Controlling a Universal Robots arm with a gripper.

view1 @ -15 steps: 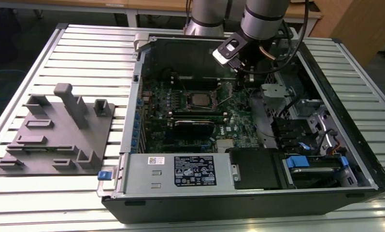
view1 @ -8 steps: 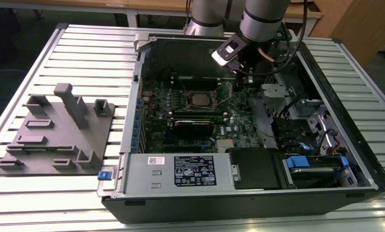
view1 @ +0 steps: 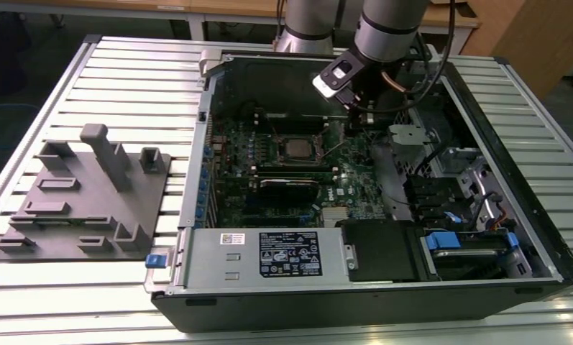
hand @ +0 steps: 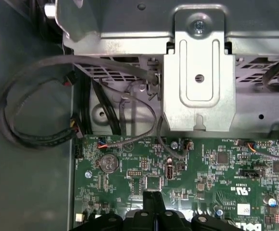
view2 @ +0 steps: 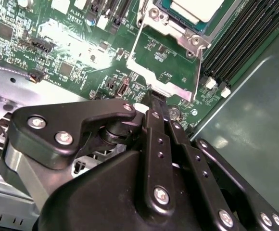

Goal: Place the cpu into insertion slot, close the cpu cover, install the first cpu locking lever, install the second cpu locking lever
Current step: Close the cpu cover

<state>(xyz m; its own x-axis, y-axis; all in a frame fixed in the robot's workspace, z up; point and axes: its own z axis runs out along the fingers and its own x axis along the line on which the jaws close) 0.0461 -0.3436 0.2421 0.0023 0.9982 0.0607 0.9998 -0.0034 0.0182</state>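
Observation:
The cpu (view1: 300, 149) lies flat in its socket on the green motherboard, its dull silver top (view2: 197, 8) showing. The cpu cover (view2: 171, 30), a thin silver frame with an open window, is swung up off the socket on the side facing my gripper. My gripper (view1: 360, 128) hangs over the board just to the exterior view's right of the socket. Its black fingertips (view2: 150, 95) are pressed together, right at the free edge of the cover, with nothing between them. In the first wrist view the gripper (hand: 151, 196) points down at the board.
The open computer case (view1: 516, 215) lies on a slatted table. A labelled power supply box (view1: 267, 255) is at the front, and a drive cage with cables (view1: 459, 201) is on the exterior view's right. A grey fixture (view1: 85, 194) sits at the left. Memory slots (view2: 245, 38) flank the socket.

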